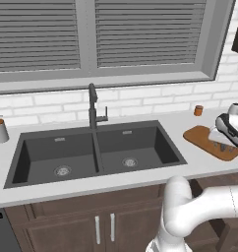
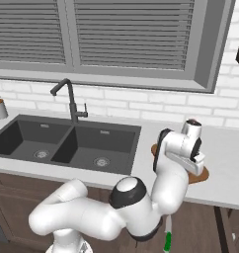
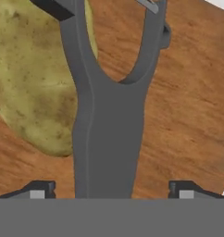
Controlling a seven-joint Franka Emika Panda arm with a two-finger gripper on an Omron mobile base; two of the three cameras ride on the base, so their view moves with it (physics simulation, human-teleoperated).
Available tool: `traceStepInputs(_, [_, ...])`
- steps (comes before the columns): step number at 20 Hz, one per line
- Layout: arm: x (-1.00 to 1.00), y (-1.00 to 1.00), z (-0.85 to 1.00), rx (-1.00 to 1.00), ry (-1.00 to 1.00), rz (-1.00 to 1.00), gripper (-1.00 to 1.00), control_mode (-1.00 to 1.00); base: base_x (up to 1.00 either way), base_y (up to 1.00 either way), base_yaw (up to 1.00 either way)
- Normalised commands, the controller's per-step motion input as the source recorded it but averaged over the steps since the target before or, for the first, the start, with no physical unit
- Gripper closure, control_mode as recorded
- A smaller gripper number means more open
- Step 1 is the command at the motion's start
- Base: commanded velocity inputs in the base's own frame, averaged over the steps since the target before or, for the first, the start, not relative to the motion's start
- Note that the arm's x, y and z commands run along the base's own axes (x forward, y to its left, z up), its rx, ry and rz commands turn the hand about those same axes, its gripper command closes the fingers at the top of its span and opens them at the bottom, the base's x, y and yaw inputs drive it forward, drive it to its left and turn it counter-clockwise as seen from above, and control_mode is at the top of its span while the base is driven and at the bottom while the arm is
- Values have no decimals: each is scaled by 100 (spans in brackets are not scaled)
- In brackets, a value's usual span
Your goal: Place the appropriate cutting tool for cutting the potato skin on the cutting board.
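Cutting board point(image 1: 203, 138) of brown wood lying on the table's right part beside the sink point(image 1: 96, 152), yellowish potato point(image 3: 33, 78) resting on it, grey Y-shaped peeler point(image 3: 109, 115) beside the potato over the board, claw point(image 3: 109, 192) fingers spread apart either side of its handle.

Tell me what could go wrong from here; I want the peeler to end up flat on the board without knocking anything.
1. The hand looks open, its fingertips standing apart from the peeler; lifting carelessly could still drag the handle.
2. The peeler's fork lies right beside the potato, perhaps overlapping it, so a nudge might roll the potato.
3. The board sits near the counter's front edge, so a shove might slide it off.
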Motion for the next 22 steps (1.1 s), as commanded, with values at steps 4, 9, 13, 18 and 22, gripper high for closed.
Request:
traceStepInputs(4, [-5,2,50,0,0,0,-100,-100,0,0,0])
traceStepInputs(9, [-46,1,64,0,-4,0,-100,-100,0,0,0])
traceStepInputs(13, [-100,47,46,-9,-11,0,-100,-100,0,0,0])
traceStepInputs(18, [-100,74,53,-20,-9,4,-100,-100,0,0,0])
traceStepInputs(22, [-100,100,31,-22,-1,7,-100,-100,0,0,0])
